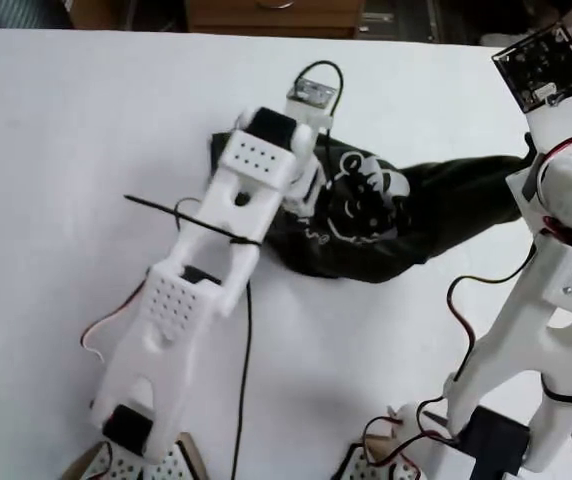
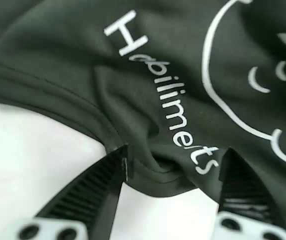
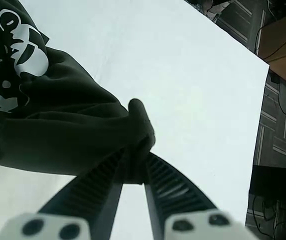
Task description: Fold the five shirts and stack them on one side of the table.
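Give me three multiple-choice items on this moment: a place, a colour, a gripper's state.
1. Where does the shirt lie? A. crumpled on the table B. draped over an arm C. in a folded stack
2. What colour is the print on it? A. red B. white C. yellow
3. How is the left gripper? A. shut on the shirt B. shut on nothing C. open over the hem
Answers: 1 A, it lies on the white table, one end pinched by the right gripper; 2 B, white letters and drawing on dark cloth; 3 C, its fingers stand apart either side of the hem.
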Robot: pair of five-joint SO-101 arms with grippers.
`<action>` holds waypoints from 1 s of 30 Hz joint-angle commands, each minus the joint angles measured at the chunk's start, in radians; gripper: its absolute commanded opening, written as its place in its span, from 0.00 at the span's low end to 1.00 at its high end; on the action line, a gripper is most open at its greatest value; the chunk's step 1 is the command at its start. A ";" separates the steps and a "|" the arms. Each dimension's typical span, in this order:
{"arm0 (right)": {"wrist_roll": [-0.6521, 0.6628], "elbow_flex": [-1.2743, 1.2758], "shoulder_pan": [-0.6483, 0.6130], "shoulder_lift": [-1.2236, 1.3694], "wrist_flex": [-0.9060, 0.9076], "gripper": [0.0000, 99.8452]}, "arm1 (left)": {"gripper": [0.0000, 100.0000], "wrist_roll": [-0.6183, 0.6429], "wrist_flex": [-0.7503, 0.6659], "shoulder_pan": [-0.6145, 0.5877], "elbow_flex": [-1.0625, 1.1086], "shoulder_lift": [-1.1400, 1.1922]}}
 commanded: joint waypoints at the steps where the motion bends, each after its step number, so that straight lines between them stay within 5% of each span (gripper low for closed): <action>1: -0.005 0.000 0.007 -0.036 -0.008 0.02 | 0.29 0.052 0.012 0.000 0.008 0.025; 10: -0.005 0.000 0.007 -0.042 -0.008 0.02 | 0.02 0.064 -0.018 -0.041 -0.101 0.106; 19: -0.038 -0.005 0.002 -0.053 -0.007 0.02 | 0.02 0.055 -0.011 -0.262 -0.403 0.101; 30: -0.485 0.000 -0.544 -0.122 -0.028 0.02 | 0.02 -0.106 0.015 -0.500 -0.575 -0.040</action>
